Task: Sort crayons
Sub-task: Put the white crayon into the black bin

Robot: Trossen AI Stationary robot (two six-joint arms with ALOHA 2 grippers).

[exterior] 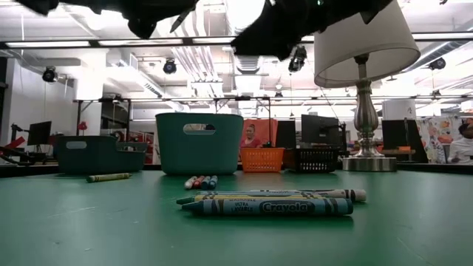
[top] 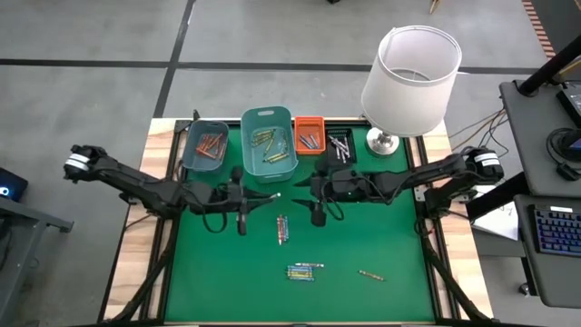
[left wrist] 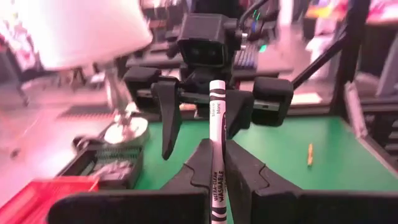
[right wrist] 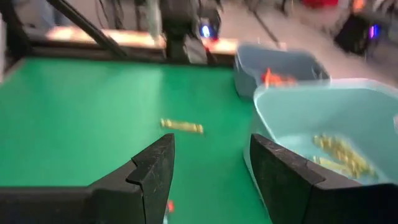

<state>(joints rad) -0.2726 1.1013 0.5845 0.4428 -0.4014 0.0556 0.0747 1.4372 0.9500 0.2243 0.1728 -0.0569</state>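
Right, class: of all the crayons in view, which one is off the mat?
The white crayon, clamped upright in the left hand; the others lie on the green mat or in bins.

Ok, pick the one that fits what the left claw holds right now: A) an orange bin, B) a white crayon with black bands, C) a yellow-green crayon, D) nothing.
B: in the left wrist view the left claw is shut on a white crayon with black bands, standing upright between its fingers.
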